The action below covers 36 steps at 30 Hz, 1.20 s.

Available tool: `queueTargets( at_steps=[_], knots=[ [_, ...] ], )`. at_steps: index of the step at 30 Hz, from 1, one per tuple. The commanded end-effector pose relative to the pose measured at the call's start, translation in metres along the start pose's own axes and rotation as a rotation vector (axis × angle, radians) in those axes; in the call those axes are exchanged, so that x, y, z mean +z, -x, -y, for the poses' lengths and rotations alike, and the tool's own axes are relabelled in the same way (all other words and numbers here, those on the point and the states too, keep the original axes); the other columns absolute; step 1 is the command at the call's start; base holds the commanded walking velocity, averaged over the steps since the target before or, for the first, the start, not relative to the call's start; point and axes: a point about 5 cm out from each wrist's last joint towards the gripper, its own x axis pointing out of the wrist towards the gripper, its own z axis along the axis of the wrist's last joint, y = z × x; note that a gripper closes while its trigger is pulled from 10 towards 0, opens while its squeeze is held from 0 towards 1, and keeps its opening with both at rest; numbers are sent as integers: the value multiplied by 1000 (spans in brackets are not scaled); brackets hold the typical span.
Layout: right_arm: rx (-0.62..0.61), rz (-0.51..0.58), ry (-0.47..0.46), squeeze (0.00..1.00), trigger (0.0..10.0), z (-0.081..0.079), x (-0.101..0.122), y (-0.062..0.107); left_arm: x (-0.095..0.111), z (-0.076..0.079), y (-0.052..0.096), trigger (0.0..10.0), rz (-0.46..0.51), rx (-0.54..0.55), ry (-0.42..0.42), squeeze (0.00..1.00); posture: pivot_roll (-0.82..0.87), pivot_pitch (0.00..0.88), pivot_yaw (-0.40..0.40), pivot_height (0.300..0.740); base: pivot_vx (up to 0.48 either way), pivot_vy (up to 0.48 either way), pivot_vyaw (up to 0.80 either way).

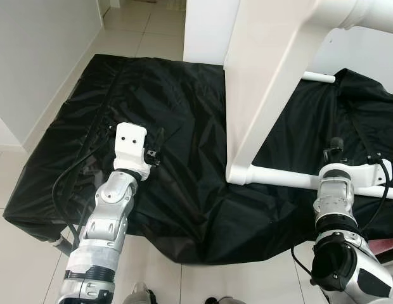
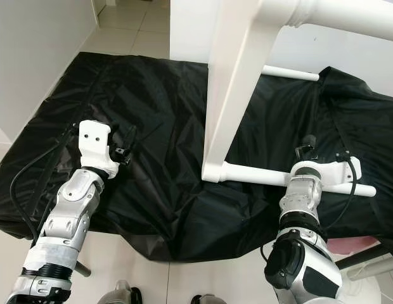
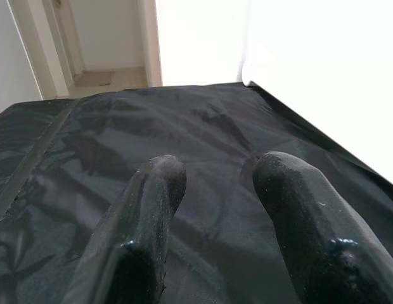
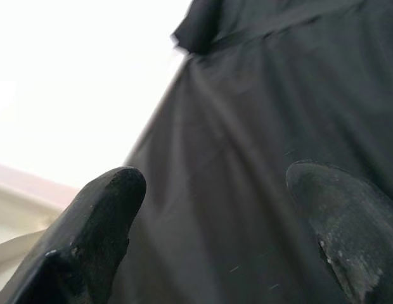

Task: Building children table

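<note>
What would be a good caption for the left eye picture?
Two silver robot arms reach over a crinkled black plastic sheet toward an upended white plastic table frame.

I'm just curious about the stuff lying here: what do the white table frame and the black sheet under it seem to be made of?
The white table frame looks like moulded plastic: flat slab, round rails, an even satin white with no grain showing. The black sheet looks like thin synthetic fabric, perhaps nylon: it creases sharply and carries a dull sheen along its wrinkles.
</note>
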Motion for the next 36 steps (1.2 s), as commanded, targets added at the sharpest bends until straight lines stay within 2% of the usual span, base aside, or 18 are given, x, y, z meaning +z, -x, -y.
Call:
queueTargets(
  at_steps=[1, 4, 6, 7, 9, 10, 13, 17, 19, 22, 25, 27, 28, 29, 30, 32, 33, 36],
  knots=[
    [-68, -95, -57, 0, 10000, 22, -20, 11, -1, 2, 2, 10000, -7, 4, -5, 0, 53, 84, -47, 740, 0, 0, 0],
    [-57, -106, -79, 0, 10000, 24, -22, 13, 0, 2, 2, 10000, -7, 5, -5, 0, 54, 84, -49, 740, 0, 0, 0],
    [34, -107, -89, 0, 10000, 20, -24, 20, 0, 2, 2, 10000, -8, 8, -5, 0, 53, 87, -51, 740, 0, 0, 0],
    [34, -107, -89, 0, 10000, 20, -24, 20, 0, 2, 2, 10000, -8, 8, -5, 0, 53, 87, -51, 740, 0, 0, 0],
    [112, -115, -120, 0, 10000, 18, -26, 33, -1, 1, 3, 10000, -10, 8, -6, 0, 48, 90, -52, 740, 0, 0, 0],
    [112, -115, -120, 0, 10000, 18, -26, 33, -1, 1, 3, 10000, -10, 8, -6, 0, 48, 90, -52, 740, 0, 0, 0],
    [205, -131, -143, 0, 10000, 21, -25, 56, -2, 3, 4, 10000, -15, 4, -4, 0, 30, 98, -47, 740, 0, 0, 0],
    [236, -140, -154, 0, 10000, 20, -24, 62, -2, 3, 4, 10000, -17, 3, -2, 0, 30, 98, -47, 740, 0, 0, 0],
    [340, -207, -158, 0, 10000, 22, -24, 86, -3, 6, 2, 10000, -20, -10, 2, 0, 10, 107, -37, 740, 0, 0, 0],
    [392, -248, -173, 0, 10000, 21, -24, 96, -3, 7, 2, 10000, -20, -15, 3, 0, 9, 108, -36, 740, 0, 0, 0],
    [553, -424, -135, 0, 10000, 13, -33, 127, -2, 8, 1, 10000, -22, -23, 4, 0, 3, 111, -30, 740, 0, 0, 0],
    [553, -424, -135, 0, 10000, 13, -33, 127, -2, 8, 1, 10000, -22, -23, 4, 0, 3, 111, -30, 740, 0, 0, 0],
    [587, -504, -130, 0, 10000, 11, -37, 137, -2, 8, 1, 10000, -22, -25, 3, 0, 3, 112, -27, 740, 0, 0, 0],
    [587, -504, -130, 0, 10000, 11, -37, 137, -2, 8, 1, 10000, -22, -25, 3, 0, 3, 112, -27, 740, 0, 0, 0],
    [631, -577, -94, 0, 10000, 10, -42, 145, -2, 8, 1, 10000, -23, -26, 3, 0, 3, 113, -27, 740, 0, 0, 0],
    [631, -577, -94, 0, 10000, 10, -42, 145, -2, 8, 1, 10000, -23, -26, 3, 0, 3, 113, -27, 740, 0, 0, 0],
    [658, -621, -71, 0, 10000, 9, -45, 150, -2, 7, 1, 10000, -24, -26, 2, 0, 3, 113, -27, 740, 0, 0, 0],
    [716, -608, -65, 0, 10000, 3, -40, 146, -1, 6, 1, 10000, -22, -20, -1, 0, 14, 109, -35, 740, 0, 0, 0]
  ],
)
